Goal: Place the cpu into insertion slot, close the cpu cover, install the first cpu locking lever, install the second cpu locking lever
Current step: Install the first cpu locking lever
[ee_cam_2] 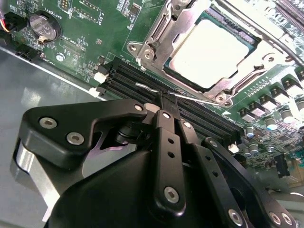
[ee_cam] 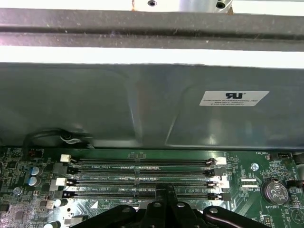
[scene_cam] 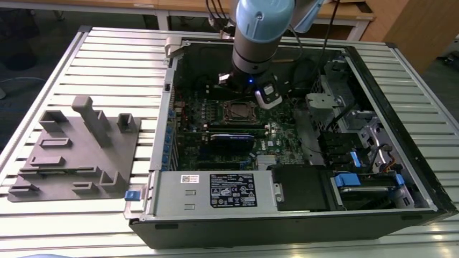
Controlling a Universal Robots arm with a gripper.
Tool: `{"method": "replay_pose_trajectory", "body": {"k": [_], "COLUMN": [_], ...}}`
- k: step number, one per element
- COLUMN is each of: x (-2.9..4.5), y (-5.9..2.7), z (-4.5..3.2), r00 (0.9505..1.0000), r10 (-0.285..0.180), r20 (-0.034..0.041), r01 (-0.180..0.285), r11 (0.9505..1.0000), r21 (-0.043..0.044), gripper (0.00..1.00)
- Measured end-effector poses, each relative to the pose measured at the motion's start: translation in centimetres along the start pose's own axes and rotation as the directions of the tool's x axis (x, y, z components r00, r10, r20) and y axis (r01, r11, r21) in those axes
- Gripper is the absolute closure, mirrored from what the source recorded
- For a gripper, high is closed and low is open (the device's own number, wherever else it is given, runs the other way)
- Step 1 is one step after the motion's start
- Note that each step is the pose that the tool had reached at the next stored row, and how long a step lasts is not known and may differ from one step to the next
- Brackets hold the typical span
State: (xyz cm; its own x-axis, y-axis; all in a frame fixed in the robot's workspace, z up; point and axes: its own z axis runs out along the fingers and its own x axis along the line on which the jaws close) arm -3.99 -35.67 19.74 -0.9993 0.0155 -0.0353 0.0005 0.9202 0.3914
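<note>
In the second wrist view the cpu [ee_cam_2: 214,51] lies flat in the insertion slot [ee_cam_2: 164,23], its silver top showing through the cut-out of the cpu cover [ee_cam_2: 259,61], which is down over it. A thin wire locking lever [ee_cam_2: 199,99] runs along the socket's edge next to the black memory slots [ee_cam_2: 128,83]. My gripper [ee_cam_2: 164,96] is shut, and its tips meet right at this lever. In the first wrist view the gripper [ee_cam: 164,191] sits over the memory slots [ee_cam: 142,166]. In the exterior view the arm [scene_cam: 252,59] stands just behind the socket [scene_cam: 240,112].
The green motherboard [scene_cam: 215,107] lies inside an open computer case [scene_cam: 373,97] on a slatted table. The case's metal wall [ee_cam: 142,104] rises close beside the memory slots. A grey fixture plate [scene_cam: 75,150] sits at the exterior view's left. A coin battery [ee_cam_2: 42,26] is on the board.
</note>
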Motion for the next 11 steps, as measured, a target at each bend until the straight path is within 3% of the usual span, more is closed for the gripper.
{"method": "replay_pose_trajectory", "body": {"k": [11], "x": [0.01], "y": [-0.06], "z": [0.48], "r00": [1.0], "r10": [0.0], "r20": [0.0001], "r01": [0.0], "r11": [1.0], "r21": [-0.0019], "gripper": [0.89]}}
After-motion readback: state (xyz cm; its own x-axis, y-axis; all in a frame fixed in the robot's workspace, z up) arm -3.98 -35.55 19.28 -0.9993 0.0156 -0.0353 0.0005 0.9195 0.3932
